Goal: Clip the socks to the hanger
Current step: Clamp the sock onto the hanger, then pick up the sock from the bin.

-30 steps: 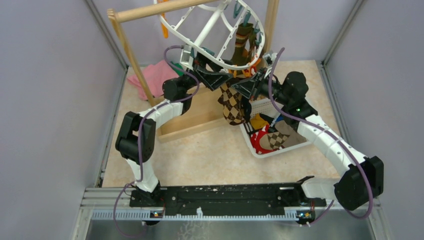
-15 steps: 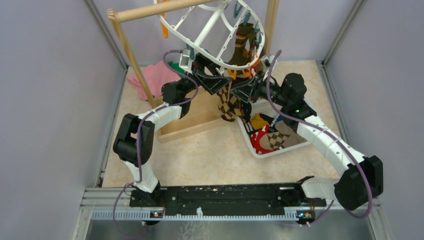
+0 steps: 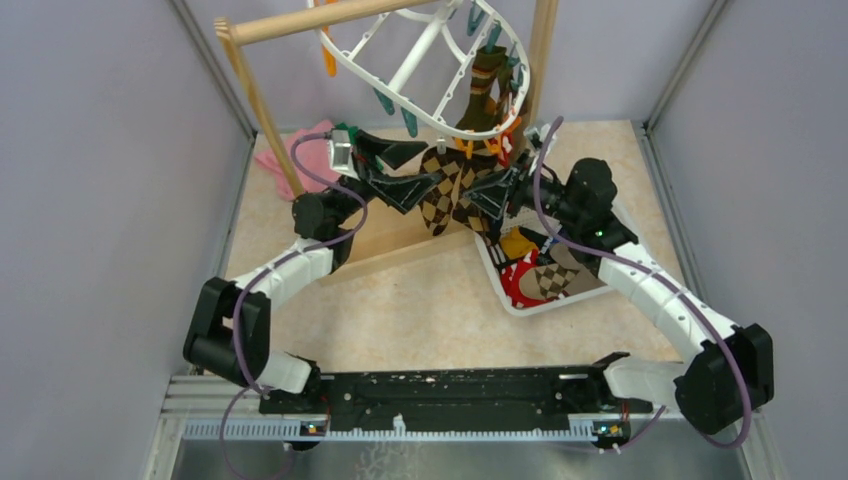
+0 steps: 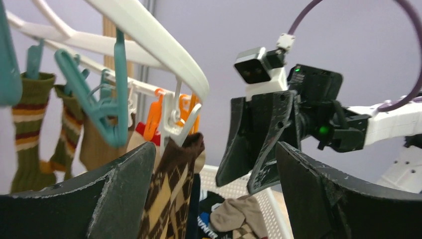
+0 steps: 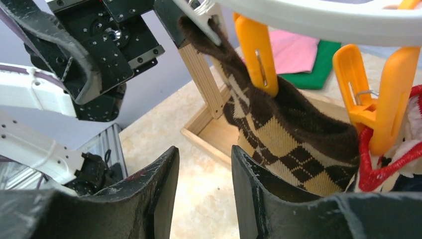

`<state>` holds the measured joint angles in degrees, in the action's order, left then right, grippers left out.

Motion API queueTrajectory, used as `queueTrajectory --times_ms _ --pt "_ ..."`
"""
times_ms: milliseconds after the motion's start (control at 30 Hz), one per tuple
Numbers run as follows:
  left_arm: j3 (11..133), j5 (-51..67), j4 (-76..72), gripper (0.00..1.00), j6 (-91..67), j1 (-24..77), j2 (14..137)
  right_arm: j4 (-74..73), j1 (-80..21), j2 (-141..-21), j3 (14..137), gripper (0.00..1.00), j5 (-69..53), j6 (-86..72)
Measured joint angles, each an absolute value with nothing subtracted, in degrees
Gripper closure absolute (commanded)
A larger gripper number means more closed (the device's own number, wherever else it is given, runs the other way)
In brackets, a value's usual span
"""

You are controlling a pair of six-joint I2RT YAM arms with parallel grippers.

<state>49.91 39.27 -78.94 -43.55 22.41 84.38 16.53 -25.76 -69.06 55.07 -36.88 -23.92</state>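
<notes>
A knitted brown argyle sock (image 3: 445, 195) hangs by its cuff from a white clip (image 5: 199, 20) on the white plastic hanger (image 3: 425, 45). The hanger tilts from the wooden pole rack (image 3: 300, 22), and orange clips (image 5: 256, 50) crowd beside the sock. The left gripper (image 4: 215, 149), reaching in from the left, is spread wide and empty; the right gripper (image 5: 204, 152), raised above the perforated basket (image 3: 497, 272) holding more socks (image 3: 545, 280), stands parted on nothing, just beside the argyle sock.

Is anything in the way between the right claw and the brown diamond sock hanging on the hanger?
Nothing visible. The right claw is open, and the sock hangs right in front of it, pinned by a white clip.
</notes>
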Motion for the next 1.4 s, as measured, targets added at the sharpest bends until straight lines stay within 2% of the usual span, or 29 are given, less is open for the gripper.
queueTrajectory --times_ms 133,200,267,367,400,533,667,900,1133,1300,1400 --pt "45.1 37.5 -72.9 0.04 -37.6 22.0 78.6 16.7 -25.8 -65.9 52.2 0.55 -36.9 -20.7" --pt "42.6 36.3 -69.2 0.04 -34.1 22.0 75.4 16.7 -25.8 -64.2 50.5 0.49 -36.7 -18.9" --pt "40.0 35.1 -65.8 0.03 -31.0 22.0 72.2 16.7 -25.8 -62.0 48.1 0.38 -35.5 -16.5" --pt "34.2 32.5 -60.7 0.02 -27.6 21.9 66.1 16.6 -25.8 -57.3 43.5 0.04 -31.6 -12.8" --pt "31.4 31.3 -58.7 0.02 -26.7 21.8 63.1 16.6 -25.9 -55.4 41.9 0.02 -30.0 -11.6" --pt "25.2 28.2 -53.1 0.02 -26.0 21.8 56.3 15.9 -26.0 -45.4 36.4 0.01 -21.8 -6.0" --pt "21.5 26.4 -47.5 0.01 -27.4 21.8 52.1 14.1 -26.0 -42.3 36.6 0.01 -17.0 -3.1" --pt "17.3 25.0 -41.8 0.01 -28.7 21.8 51.7 0.3 -25.9 -48.0 38.9 0.01 -8.1 -4.8" --pt "12.6 24.6 -43.5 0.01 -30.9 21.8 55.7 -9.8 -22.1 -54.2 41.7 0.03 -4.0 -9.9" --pt "11.7 24.6 -44.6 0.01 -32.7 21.8 58.3 -10.6 -19.6 -59.4 41.7 0.13 -4.0 -13.9" --pt "11.6 24.6 -46.0 0.02 -33.4 21.8 58.6 -10.2 -19.4 -61.2 41.6 0.29 -3.4 -15.6"
